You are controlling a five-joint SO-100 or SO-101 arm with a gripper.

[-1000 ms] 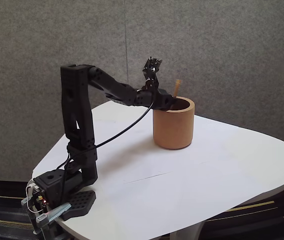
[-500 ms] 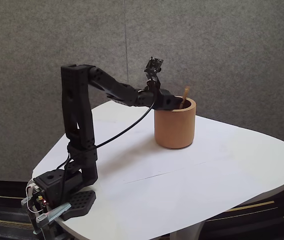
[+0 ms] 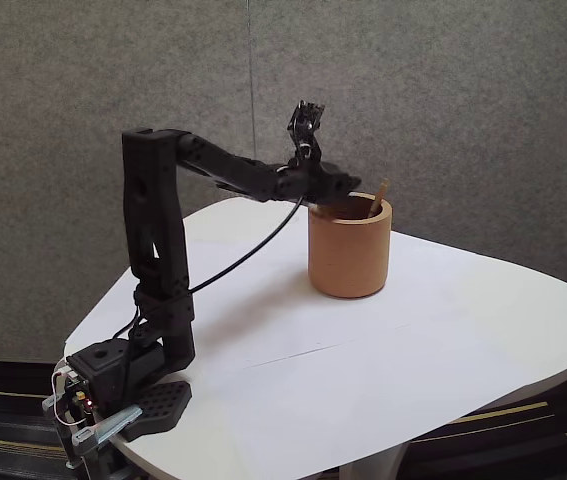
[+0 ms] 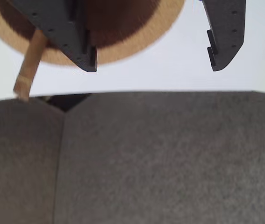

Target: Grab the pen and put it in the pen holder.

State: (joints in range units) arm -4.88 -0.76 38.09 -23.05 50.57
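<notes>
The tan-brown pen holder stands on the white table, toward its back. The pen, a light tan stick, leans inside it against the right rim with its tip poking out above. In the wrist view the pen slants across the cup's rim at the left. My gripper hovers over the cup's mouth. In the wrist view my gripper is open, its two black fingers wide apart with nothing between them.
The arm's base sits clamped at the table's front left corner, and a black cable hangs from the forearm. A grey felt wall stands close behind the white table.
The pen now leans on the cup's right rim, lower than before. My gripper has risen a little and opened above the cup.
</notes>
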